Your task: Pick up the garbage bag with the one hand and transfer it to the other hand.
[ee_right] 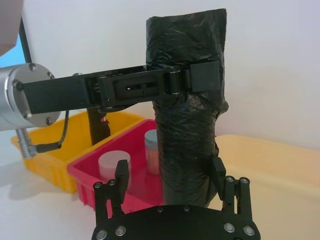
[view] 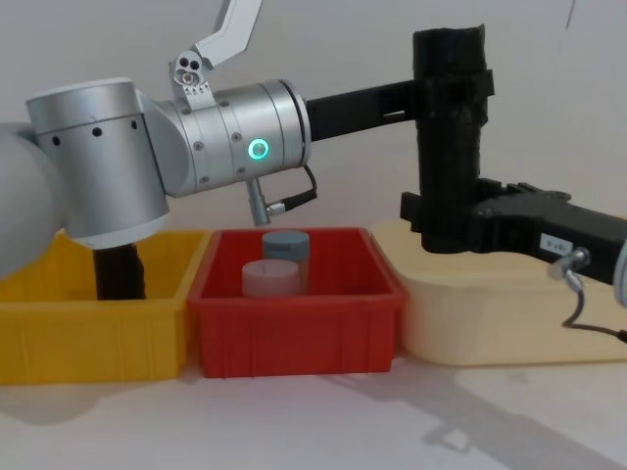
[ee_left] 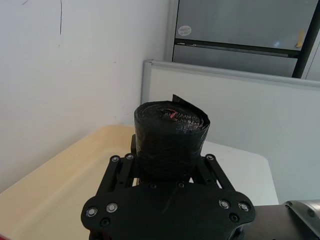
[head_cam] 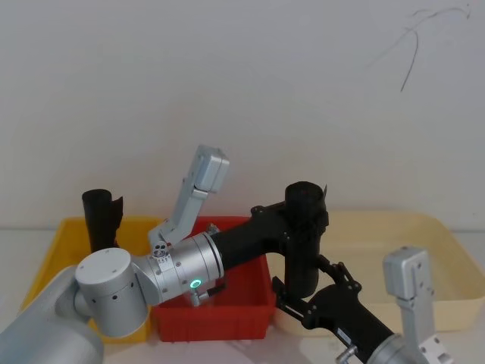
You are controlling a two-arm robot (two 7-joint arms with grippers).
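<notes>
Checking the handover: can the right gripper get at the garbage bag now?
Probably yes: the left gripper clamps the garbage bag high up, leaving its lower part bare between the open fingers of the right gripper.

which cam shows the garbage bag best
Right wrist view: the garbage bag shows nearly full length, the left gripper clamped near its top, the right gripper open around its base. Chest view shows it side-on, head view from above, left wrist view its top end.
</notes>
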